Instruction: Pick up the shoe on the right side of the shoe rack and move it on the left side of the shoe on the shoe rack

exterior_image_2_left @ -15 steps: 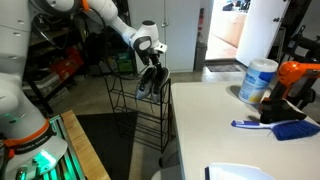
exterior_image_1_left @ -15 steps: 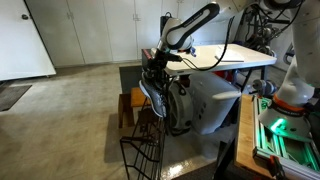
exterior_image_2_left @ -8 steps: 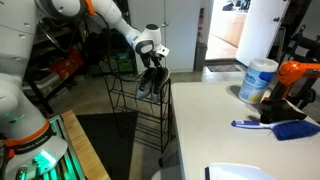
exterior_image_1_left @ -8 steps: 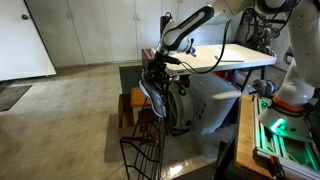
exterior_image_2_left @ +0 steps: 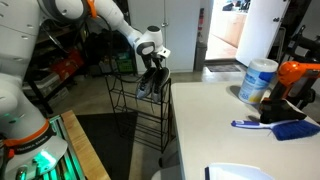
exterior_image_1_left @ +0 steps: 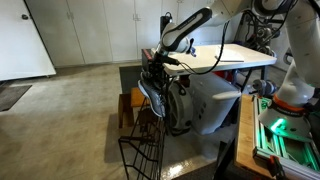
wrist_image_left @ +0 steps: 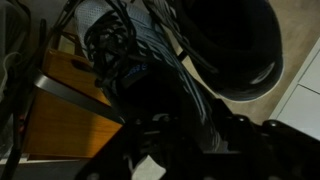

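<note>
A dark laced shoe (exterior_image_1_left: 151, 94) with a pale sole sits at the top of the black wire shoe rack (exterior_image_1_left: 140, 150), and it shows in both exterior views. My gripper (exterior_image_1_left: 155, 68) comes down onto it from above. From the opposite side, in an exterior view, the gripper (exterior_image_2_left: 153, 62) sits on the shoe (exterior_image_2_left: 150, 82) at the rack's (exterior_image_2_left: 133, 105) top corner. In the wrist view the shoe (wrist_image_left: 150, 70) fills the space between the fingers, and the gripper (wrist_image_left: 195, 140) is closing on its sides. I can make out a second shoe beside it.
A white table (exterior_image_1_left: 232, 55) and a white bin (exterior_image_1_left: 205, 100) stand just behind the rack, and a wooden box (exterior_image_1_left: 128, 106) beside it. A white counter (exterior_image_2_left: 250, 140) carries a blue brush (exterior_image_2_left: 275, 127) and a wipes tub (exterior_image_2_left: 258, 80).
The arm has barely moved. The fingers have drawn in around the shoe, which still rests on the rack.
</note>
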Robot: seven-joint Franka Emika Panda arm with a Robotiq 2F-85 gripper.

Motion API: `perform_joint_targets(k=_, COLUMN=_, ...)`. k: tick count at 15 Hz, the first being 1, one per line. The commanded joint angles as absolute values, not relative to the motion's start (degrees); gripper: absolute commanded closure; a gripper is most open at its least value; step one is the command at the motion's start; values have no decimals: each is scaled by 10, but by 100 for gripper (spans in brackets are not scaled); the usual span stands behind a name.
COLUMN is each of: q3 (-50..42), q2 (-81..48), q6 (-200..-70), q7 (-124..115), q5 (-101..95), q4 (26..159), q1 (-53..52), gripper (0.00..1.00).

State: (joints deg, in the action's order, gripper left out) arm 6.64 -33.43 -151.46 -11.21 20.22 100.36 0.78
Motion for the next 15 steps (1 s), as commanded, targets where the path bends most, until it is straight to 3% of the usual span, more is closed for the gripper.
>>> perform_joint_targets(k=1, q3=73, q2=-344, q6=-1527, q7=-105, q5=221, q4=994, q1=12, gripper=85)
perform_joint_targets(k=5, q3=75, q2=-344, q6=-1527, q7=-106, q5=224, q4=994, q1=10, gripper=93)
perform_joint_targets(k=15, q3=63, q2=-330, q6=-1531, q7=-109, q5=206, q4=1004, q1=2, gripper=93)
